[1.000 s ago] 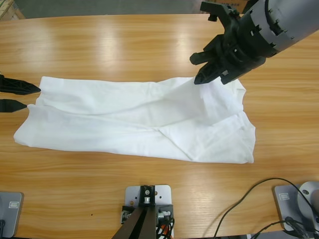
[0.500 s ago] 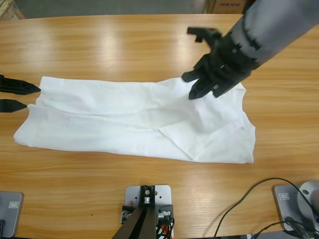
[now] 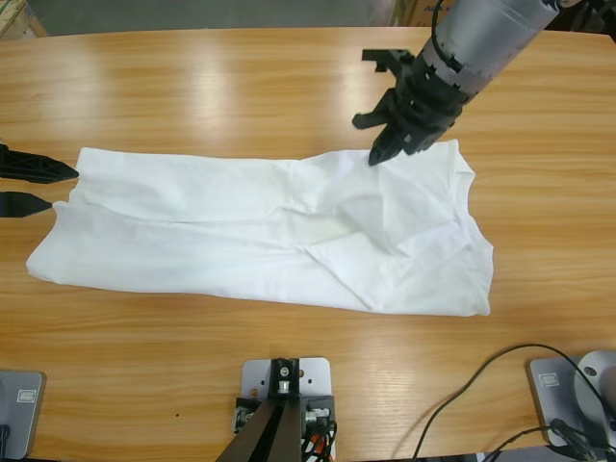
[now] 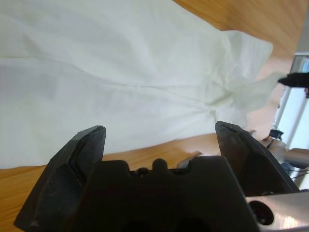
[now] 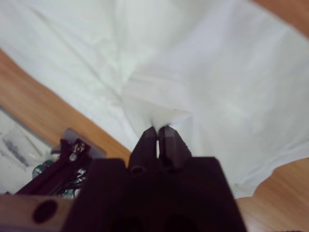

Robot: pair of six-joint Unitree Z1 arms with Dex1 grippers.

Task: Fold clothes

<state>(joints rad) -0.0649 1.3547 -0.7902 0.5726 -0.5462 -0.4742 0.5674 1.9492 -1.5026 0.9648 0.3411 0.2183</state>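
White thin soft T-shirt (image 3: 260,231) lies flat, creased, lengthwise on the long wooden table (image 3: 192,87), my right gripper (image 3: 377,154) pinched tight on its far upper edge, my left gripper (image 3: 53,188) spread wide beside its left end: mid-fold, next carry that edge across.

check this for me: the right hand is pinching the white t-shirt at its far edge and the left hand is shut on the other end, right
Not quite. The left hand is open, its jaws spread apart with the white t-shirt lying beyond them, as the left wrist view shows. The rest holds: the right hand is shut on a pinch of the shirt at its far edge.
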